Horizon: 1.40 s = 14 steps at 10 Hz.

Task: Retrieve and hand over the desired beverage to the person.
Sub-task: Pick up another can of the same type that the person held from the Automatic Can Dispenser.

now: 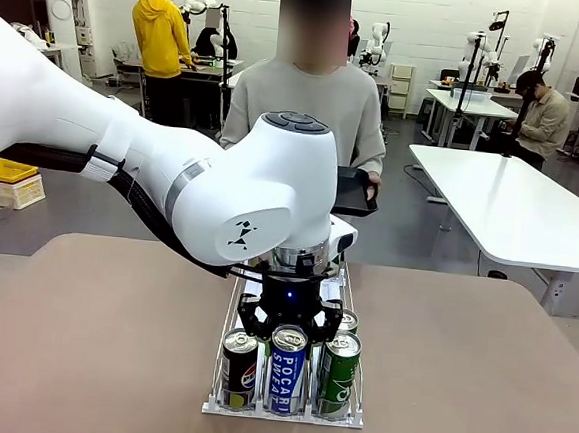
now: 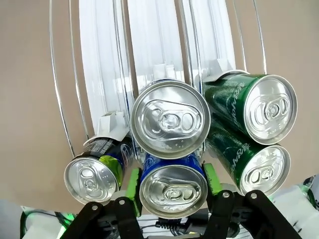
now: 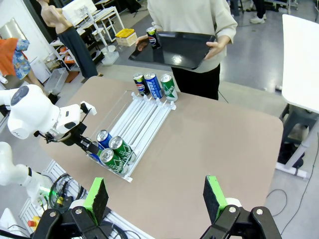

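Fingers of the left gripper (image 2: 173, 181) straddle a blue can (image 2: 173, 188) at the rack's (image 2: 104, 74) 6 o'clock end, apparently closing to lift it, grip unclear.

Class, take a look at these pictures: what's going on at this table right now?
The left gripper is down at the near end of a can rack, its green pads either side of the blue can in the middle lane, between a dark can and green cans. Whether it grips is unclear. The person waits across the table holding a black tray with one can on it. The right gripper hangs open, away from the rack.
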{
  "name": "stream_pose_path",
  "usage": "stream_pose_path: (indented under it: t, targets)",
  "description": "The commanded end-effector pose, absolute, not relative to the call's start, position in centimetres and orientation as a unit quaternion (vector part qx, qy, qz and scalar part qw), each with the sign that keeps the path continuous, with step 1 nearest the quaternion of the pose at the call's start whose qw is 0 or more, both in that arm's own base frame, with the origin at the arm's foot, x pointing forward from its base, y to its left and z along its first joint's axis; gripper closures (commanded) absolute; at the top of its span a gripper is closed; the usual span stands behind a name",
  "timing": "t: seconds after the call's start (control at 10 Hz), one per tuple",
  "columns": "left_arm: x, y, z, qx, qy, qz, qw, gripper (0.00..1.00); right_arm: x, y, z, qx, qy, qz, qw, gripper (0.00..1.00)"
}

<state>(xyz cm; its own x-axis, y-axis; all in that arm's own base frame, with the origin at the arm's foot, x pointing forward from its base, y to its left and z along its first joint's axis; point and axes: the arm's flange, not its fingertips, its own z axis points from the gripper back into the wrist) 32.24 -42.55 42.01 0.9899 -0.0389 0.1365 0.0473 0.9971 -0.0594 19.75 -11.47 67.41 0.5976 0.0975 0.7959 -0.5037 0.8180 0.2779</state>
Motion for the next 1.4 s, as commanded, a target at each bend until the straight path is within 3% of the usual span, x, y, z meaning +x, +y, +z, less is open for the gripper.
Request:
stream_pose_path:
  t: [0.0,0.2,0.5,0.9,1.1,1.3]
  targets:
    - [31.5,-42.6,42.7,-0.021,-0.068,-0.071,0.995,0.96,19.8,-11.3,67.3,0.252,-0.413,0.179,0.857,0.0]
    - [31.2,-43.1,45.7,-0.017,-0.069,-0.114,0.991,0.96,19.8,-11.3,67.3,0.252,-0.413,0.179,0.857,0.0]
    - [31.8,-43.4,54.9,0.004,-0.064,-0.152,0.986,0.96,19.8,-11.3,67.3,0.252,-0.413,0.179,0.857,0.0]
    - [36.0,-42.9,66.8,-0.013,-0.1,-0.083,0.991,0.96,19.8,-11.3,67.3,0.252,-0.413,0.179,0.857,0.0]
    - [39.4,-42.4,69.2,-0.011,-0.132,-0.033,0.991,0.96,19.8,-11.3,67.3,0.252,-0.413,0.179,0.857,0.0]
    - [43.7,-41.6,68.5,-0.026,-0.14,-0.012,0.99,0.96,19.8,-11.3,67.3,0.252,-0.413,0.179,0.857,0.0]
